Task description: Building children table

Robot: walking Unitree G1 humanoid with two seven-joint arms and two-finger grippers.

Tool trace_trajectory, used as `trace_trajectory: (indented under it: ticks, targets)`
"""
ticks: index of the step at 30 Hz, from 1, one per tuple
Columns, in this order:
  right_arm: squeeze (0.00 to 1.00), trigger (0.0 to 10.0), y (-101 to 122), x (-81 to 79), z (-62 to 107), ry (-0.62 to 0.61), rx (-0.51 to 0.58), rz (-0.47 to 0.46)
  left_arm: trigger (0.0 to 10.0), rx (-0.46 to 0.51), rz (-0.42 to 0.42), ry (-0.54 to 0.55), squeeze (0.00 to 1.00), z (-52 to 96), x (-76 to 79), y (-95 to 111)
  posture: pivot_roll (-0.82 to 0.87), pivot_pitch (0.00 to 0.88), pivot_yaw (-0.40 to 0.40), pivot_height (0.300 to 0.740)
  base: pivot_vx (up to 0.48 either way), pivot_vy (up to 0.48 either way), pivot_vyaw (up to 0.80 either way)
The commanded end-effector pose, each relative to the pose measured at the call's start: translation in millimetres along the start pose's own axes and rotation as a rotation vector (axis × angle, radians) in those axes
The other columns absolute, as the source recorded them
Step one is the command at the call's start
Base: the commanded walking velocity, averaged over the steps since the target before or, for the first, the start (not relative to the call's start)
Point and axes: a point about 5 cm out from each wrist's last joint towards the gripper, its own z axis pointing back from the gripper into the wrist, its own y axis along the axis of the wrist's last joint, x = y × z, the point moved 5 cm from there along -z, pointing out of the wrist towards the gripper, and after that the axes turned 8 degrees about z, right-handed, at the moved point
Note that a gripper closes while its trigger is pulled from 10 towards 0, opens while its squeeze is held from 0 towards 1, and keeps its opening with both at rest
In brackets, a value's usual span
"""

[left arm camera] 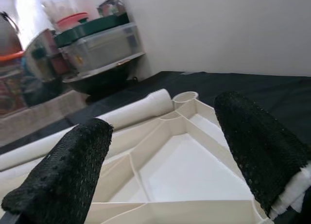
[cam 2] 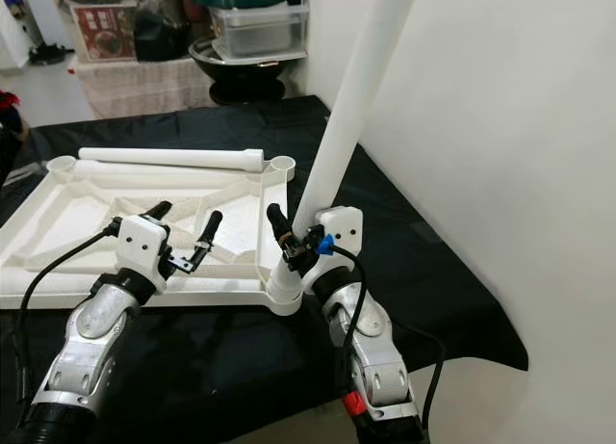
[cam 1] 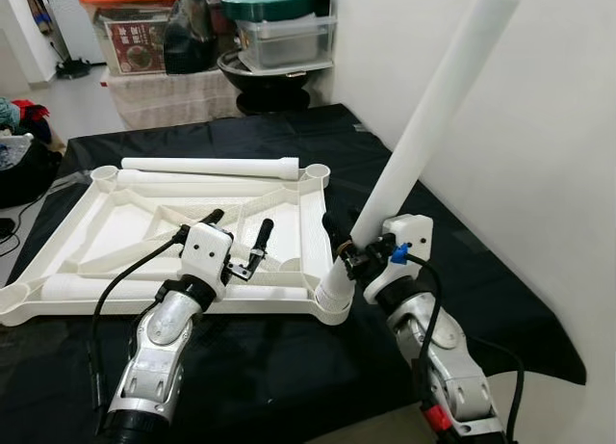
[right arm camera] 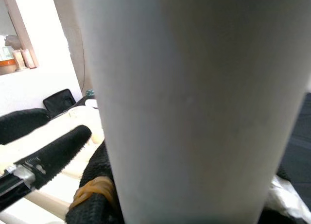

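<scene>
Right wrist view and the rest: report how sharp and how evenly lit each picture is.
Right wrist view: the white leg sits so close that it is soft and grey-shaded, blocking most of the scene. Left wrist view: the black fingers are slightly blurred, and the window area behind is washed out. Eye views: sharp, evenly lit; the tabletop frame is crisp on the black cloth.
</scene>
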Motion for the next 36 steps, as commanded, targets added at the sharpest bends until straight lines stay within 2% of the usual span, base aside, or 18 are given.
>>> trace_trajectory:
  ticks: [1, 7, 8, 12, 13, 16, 18, 28, 30, 32, 34, 35, 36]
  targets:
    - [0.00, 10.0, -35, 1.0, 10.7, -0.009, -0.143, -0.012, 10.0, -0.020, -0.021, 0.026, 0.00, 4.8, -4.5, -2, 0.03, 0.000, 0.000, 0.740, 0.000, 0.000, 0.00]
    - [0.00, 10.0, -31, -4.8, 8.2, 0.033, -0.124, 0.011, 10.0, -0.059, -0.054, 0.062, 0.00, 15.1, -8.8, -8, 0.04, 0.000, 0.000, 0.740, 0.000, 0.000, 0.00]
    - [0.00, 10.0, -30, -7.7, 8.0, 0.055, -0.117, 0.010, 10.0, -0.075, -0.063, 0.072, 0.00, 18.1, -9.9, -12, 0.05, 0.000, -0.073, 0.740, 0.000, 0.000, 0.00]
    - [0.00, 10.0, -29, -10.0, 8.0, 0.074, -0.112, 0.008, 10.0, -0.089, -0.076, 0.079, 0.00, 20.3, -10.7, -15, 0.05, 0.000, -0.073, 0.740, 0.000, 0.000, 0.00]
    - [0.00, 10.0, -28, -14.2, 8.7, 0.109, -0.107, 0.003, 10.0, -0.099, -0.085, 0.085, 0.00, 22.5, -10.9, -18, 0.05, 0.000, -0.077, 0.740, 0.000, 0.000, 0.00]
    - [0.00, 10.0, -28, -21.1, 10.3, 0.162, -0.110, 0.002, 10.0, -0.104, -0.091, 0.090, 0.00, 22.6, -11.9, -19, 0.05, 0.000, -0.079, 0.740, 0.000, 0.000, 0.00]
    - [0.00, 10.0, -30, -32.5, 13.5, 0.238, -0.121, -0.004, 10.0, -0.110, -0.094, 0.101, 0.00, 20.6, -14.7, -20, 0.05, 0.000, -0.078, 0.740, 0.000, 0.000, 0.00]
    - [0.00, 10.0, -33, -47.2, 21.1, 0.342, -0.140, -0.055, 10.0, -0.120, -0.075, 0.110, 0.00, 15.1, -19.6, -18, 0.05, 0.000, -0.082, 0.740, 0.000, 0.000, 0.00]
    - [0.00, 10.0, -32, -51.3, 23.8, 0.376, -0.144, -0.068, 10.0, -0.119, -0.070, 0.110, 0.00, 14.4, -19.8, -17, 0.05, 0.000, -0.084, 0.740, 0.000, 0.000, 0.00]
    - [0.00, 10.0, -31, -61.6, 31.2, 0.460, -0.154, -0.096, 10.0, -0.116, -0.070, 0.107, 0.00, 14.3, -18.8, -16, 0.05, 0.000, -0.085, 0.740, 0.000, 0.000, 0.00]
    - [0.00, 10.0, -31, -61.6, 31.2, 0.460, -0.154, -0.096, 10.0, -0.116, -0.070, 0.107, 0.00, 14.3, -18.8, -16, 0.05, 0.000, -0.085, 0.740, 0.000, 0.000, 0.00]
    - [0.00, 10.0, -29, -69.2, 38.5, 0.528, -0.158, -0.117, 10.0, -0.120, -0.075, 0.097, 0.00, 16.9, -15.7, -18, 0.05, 0.000, -0.087, 0.740, 0.000, 0.000, 0.00]
    - [0.00, 10.0, -29, -69.2, 38.5, 0.528, -0.158, -0.117, 10.0, -0.120, -0.075, 0.097, 0.00, 16.9, -15.7, -18, 0.05, 0.000, -0.087, 0.740, 0.000, 0.000, 0.00]
